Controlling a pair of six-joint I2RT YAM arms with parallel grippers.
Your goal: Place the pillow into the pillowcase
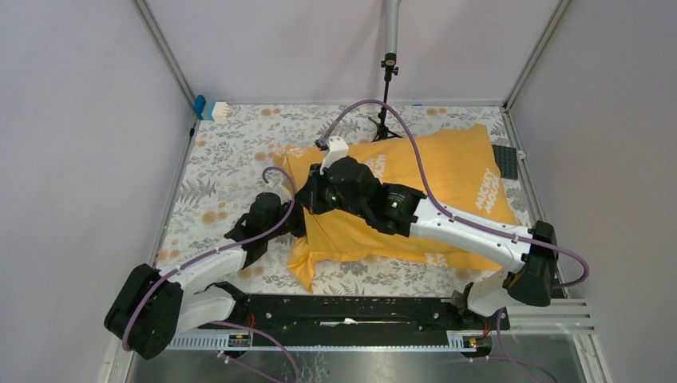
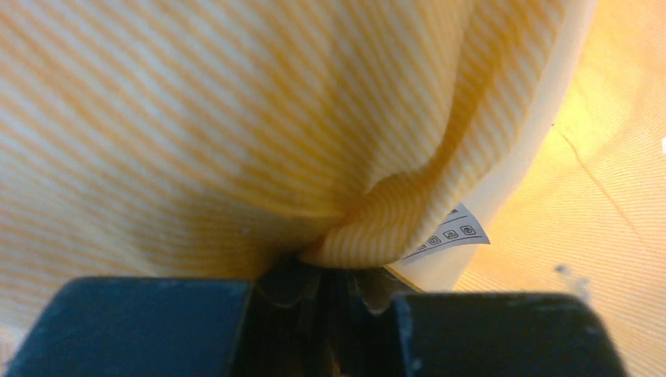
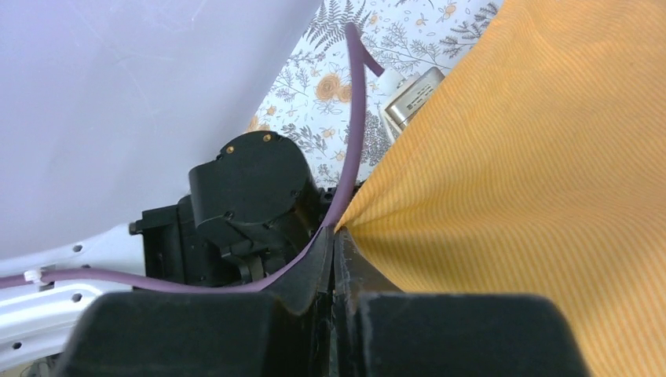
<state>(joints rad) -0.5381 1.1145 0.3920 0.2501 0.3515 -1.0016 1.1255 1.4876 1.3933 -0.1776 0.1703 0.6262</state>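
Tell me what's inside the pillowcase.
From above the pillowcase looks stuffed, but its cloth hides the contents. The left wrist view shows something white, probably the pillow, with a care label, beside the pinched fold.

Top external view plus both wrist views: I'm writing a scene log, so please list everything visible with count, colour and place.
pillowcase: one, orange-yellow with white lettering, plump, mid-table.
pillow: none seen bare; cannot tell whether it is inside.
care label: one, white, on a pale fabric edge, left wrist view.
tablecloth: one, white with grey and orange flowers, covering the table.
small block: one, blue and white, far left corner.
stand: one, black and grey, far edge.
flat plate: one, dark grey, right edge.
cables: two, purple, one along each arm.
left pincer: black, shut on pillowcase fabric.
right pincer: black, shut on pillowcase fabric.
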